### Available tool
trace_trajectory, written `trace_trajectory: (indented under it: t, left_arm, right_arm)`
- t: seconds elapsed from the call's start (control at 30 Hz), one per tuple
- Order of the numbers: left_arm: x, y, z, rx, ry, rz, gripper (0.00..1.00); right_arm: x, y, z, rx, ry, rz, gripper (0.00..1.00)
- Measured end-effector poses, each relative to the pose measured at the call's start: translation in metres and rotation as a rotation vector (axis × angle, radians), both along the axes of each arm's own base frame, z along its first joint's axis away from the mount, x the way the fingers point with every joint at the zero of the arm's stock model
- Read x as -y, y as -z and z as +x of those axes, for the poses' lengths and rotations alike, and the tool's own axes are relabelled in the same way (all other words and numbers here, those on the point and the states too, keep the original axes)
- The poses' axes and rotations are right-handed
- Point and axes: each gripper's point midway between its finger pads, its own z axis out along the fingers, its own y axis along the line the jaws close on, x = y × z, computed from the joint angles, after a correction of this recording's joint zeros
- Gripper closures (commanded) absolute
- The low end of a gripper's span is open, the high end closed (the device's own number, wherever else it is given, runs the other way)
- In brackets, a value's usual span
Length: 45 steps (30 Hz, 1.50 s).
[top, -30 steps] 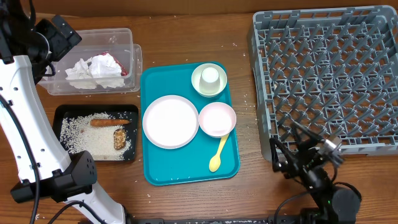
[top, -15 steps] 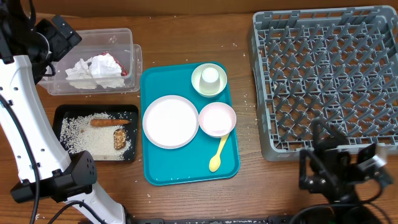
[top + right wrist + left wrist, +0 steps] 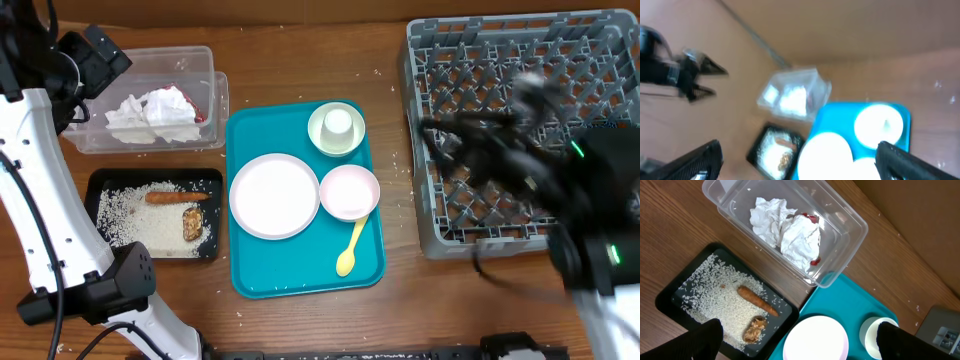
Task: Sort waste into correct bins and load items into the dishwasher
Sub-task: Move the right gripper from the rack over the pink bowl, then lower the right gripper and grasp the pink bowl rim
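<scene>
Over the dishwasher (image 3: 600, 60) at three o'clock, the right gripper (image 3: 798, 145), jaws spread, should approach the small white cup (image 3: 339, 121) squarely from above.

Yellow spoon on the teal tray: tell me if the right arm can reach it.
Probably yes: the yellow spoon lies uncovered on the teal tray, with nothing between it and the right arm over the dish rack.
</scene>
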Motion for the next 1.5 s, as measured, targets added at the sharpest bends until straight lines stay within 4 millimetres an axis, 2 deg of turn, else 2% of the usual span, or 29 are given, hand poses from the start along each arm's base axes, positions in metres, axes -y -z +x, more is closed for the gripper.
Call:
trace_trajectory:
  t: [0.1,0.2,0.27,0.4,0.57,0.8,1.0,1.1,1.23,1.33,1.5]
  left_arm:
    - [0.000,0.000,0.000,0.000,0.000,0.000,0.00]
    - [0.000,0.000,0.000,0.000,-0.001,0.000,0.00]
    - [0.000,0.000,0.000,0.000,0.000,0.000,0.00]
    - [0.000,0.000,0.000,0.000,-0.001,0.000,0.00]
    - [0.000,0.000,0.000,0.000,0.000,0.000,0.00]
    - [0.000,0.000,0.000,0.000,0.000,0.000,0.00]
    - [0.000,0.000,0.000,0.000,-0.001,0.000,0.00]
    - [0.000,0.000,0.000,0.000,0.000,0.000,0.00]
    - [0.000,0.000,0.000,0.000,0.000,0.000,0.00]
    - [0.000,0.000,0.000,0.000,0.000,0.000,0.00]
    - [0.000,0.000,0.000,0.000,0.000,0.000,0.00]
  right_arm:
    - [-0.025,0.041,0.013,-0.168,-0.060,-0.106,0.00]
    - [-0.041,0.090,0.015,-0.326,-0.079,-0.260,0.00]
    - [-0.045,0.131,0.013,-0.428,-0.072,-0.393,0.00]
    - [-0.043,0.198,0.013,-0.578,-0.057,-0.604,0.00]
    - [-0.051,0.242,0.014,-0.695,-0.107,-0.644,0.00]
    - [-0.086,0.259,0.002,-0.698,-0.273,-0.610,0.00]
    - [-0.116,0.276,-0.013,-0.579,-0.337,-0.781,0.01]
    - [-0.130,0.276,-0.017,-0.500,-0.377,-0.833,0.07]
    - [-0.129,0.279,-0.014,-0.453,-0.386,-0.885,0.16]
    - [-0.122,0.295,-0.010,-0.467,-0.389,-0.933,0.19]
    - [-0.119,0.311,-0.014,-0.493,-0.424,-0.980,0.36]
